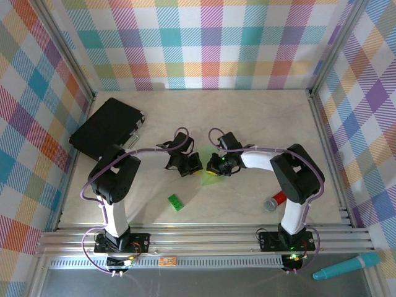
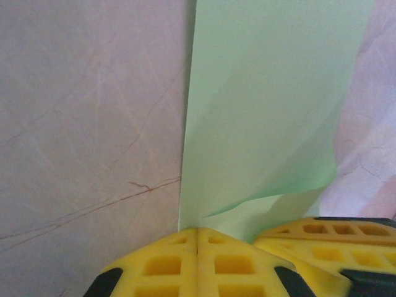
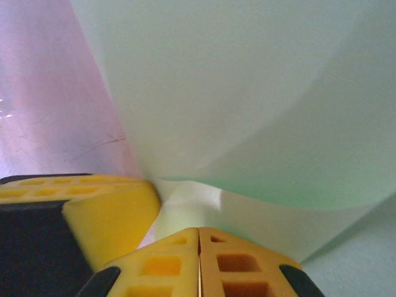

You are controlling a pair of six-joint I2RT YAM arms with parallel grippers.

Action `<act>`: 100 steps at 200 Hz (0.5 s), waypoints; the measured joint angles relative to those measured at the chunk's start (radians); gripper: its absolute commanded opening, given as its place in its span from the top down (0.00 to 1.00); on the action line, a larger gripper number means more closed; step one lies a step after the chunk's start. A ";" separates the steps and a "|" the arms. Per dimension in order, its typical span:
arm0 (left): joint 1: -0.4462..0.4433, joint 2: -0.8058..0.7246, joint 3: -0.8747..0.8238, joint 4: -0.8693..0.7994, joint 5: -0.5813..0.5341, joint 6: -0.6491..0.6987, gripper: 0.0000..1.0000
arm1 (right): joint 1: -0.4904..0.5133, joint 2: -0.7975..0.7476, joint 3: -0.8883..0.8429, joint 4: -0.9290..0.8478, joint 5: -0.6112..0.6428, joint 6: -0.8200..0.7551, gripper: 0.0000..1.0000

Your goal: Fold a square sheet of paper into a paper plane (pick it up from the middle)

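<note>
Nearest the lens in the left wrist view, we see the yellow fingers (image 2: 167,263) of the left gripper (image 2: 197,238) pressed together with no gap, pinching the lower edge of the square sheet of paper (image 2: 266,111). The pale-green sheet rises away from the fingertips, and one layer curls over another above the marbled table (image 2: 86,136). A finger of the right gripper (image 2: 322,234) lies just beside it on the right.

In the right wrist view, the right gripper (image 3: 199,238) likewise has its fingers (image 3: 247,263) shut tight on a fold of the paper (image 3: 247,93), which billows upward.

From above, we place the two grippers, left (image 1: 192,167) and right (image 1: 214,166), nose to nose at mid-table, with the paper (image 1: 203,166) between them. Well apart from it we note:
- a bright-green brick (image 1: 176,202) nearer the arm bases;
- a black flat case (image 1: 106,127) at far left;
- a red-and-grey cylinder (image 1: 274,200) by the right arm;
- a teal tool (image 1: 346,266) off the table (image 1: 260,111).
</note>
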 measured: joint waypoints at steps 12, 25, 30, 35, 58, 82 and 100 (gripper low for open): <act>-0.002 0.003 0.009 -0.016 -0.003 0.006 1.00 | 0.000 -0.011 0.000 -0.005 0.005 -0.004 0.90; -0.003 0.003 0.014 -0.026 -0.008 0.014 1.00 | 0.000 -0.013 -0.001 -0.005 0.013 -0.005 0.90; -0.004 0.004 0.014 -0.029 -0.009 0.017 1.00 | -0.001 -0.013 -0.005 -0.001 0.016 -0.005 0.90; -0.005 0.004 0.016 -0.032 -0.010 0.018 1.00 | -0.002 -0.013 -0.011 0.002 0.017 -0.005 0.90; -0.005 0.006 0.024 -0.047 -0.016 0.030 1.00 | -0.008 -0.011 -0.049 0.022 0.022 -0.001 0.90; -0.006 0.009 0.032 -0.063 -0.023 0.042 1.00 | -0.016 -0.011 -0.059 0.044 0.019 0.006 0.91; -0.006 0.010 0.035 -0.067 -0.025 0.045 1.00 | -0.025 -0.024 -0.089 0.085 0.018 0.014 0.91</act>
